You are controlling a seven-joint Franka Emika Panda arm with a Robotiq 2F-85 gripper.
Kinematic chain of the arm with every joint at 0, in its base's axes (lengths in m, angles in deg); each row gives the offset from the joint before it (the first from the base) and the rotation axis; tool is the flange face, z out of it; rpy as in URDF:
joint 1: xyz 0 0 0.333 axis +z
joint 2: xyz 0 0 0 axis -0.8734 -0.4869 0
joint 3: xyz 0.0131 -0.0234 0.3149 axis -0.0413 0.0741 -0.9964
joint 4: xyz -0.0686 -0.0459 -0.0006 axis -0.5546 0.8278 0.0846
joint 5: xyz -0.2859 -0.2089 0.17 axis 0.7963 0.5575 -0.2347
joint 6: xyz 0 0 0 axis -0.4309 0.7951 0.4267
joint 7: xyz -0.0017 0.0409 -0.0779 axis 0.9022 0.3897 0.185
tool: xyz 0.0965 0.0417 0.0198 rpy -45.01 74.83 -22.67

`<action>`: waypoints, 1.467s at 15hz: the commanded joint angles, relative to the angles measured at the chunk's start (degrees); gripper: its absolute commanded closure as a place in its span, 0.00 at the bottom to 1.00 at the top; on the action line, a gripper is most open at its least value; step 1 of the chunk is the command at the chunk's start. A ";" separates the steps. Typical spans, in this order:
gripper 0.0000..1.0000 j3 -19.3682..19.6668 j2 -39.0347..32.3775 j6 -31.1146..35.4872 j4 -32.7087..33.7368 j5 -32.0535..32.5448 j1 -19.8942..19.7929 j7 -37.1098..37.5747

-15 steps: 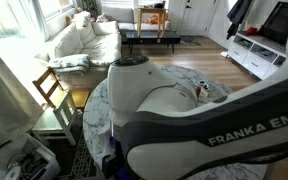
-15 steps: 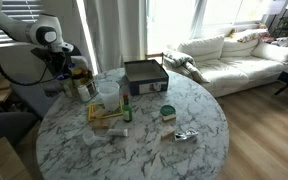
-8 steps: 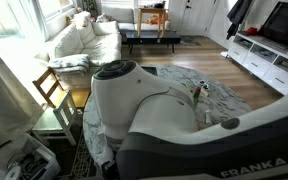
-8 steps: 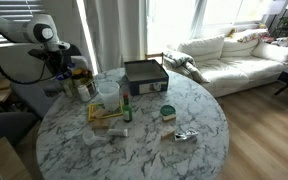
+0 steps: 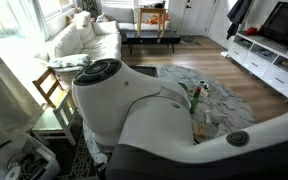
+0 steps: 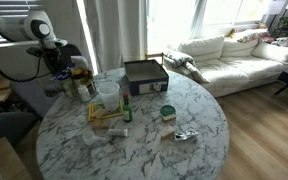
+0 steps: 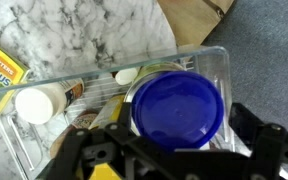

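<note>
In the wrist view my gripper (image 7: 172, 138) is open, with one dark finger on each side of a round blue lid (image 7: 177, 108) and just above it. The lid tops a jar standing in a clear plastic bin (image 7: 199, 58) on the marble table. A white-capped bottle (image 7: 34, 105) and a smaller white cap (image 7: 126, 75) lie in the same bin. In an exterior view the gripper (image 6: 60, 68) hangs over the bin of bottles (image 6: 79, 82) at the table's far left edge. Whether the pads touch the lid I cannot tell.
On the round marble table (image 6: 184, 160) stand a black box (image 6: 144, 73), a clear cup (image 6: 107, 94), a small green bottle (image 6: 126, 110), a yellow book (image 6: 104, 118), a green-lidded tin (image 6: 167, 112) and a foil wrapper (image 6: 185, 135). The arm's body (image 5: 154, 120) blocks most of an exterior view. A white sofa (image 6: 234, 55) stands behind.
The gripper has turned a little over the bin at the table's edge; the arm's body uncovers more of the table in the blocked exterior view. Table items have not moved.
</note>
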 commanded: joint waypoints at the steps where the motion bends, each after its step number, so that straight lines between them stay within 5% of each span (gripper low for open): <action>1: 0.00 1.08 -1.98 -0.92 1.65 3.37 1.78 5.21; 22: 0.00 2.40 -2.44 -6.19 2.45 7.57 1.69 11.02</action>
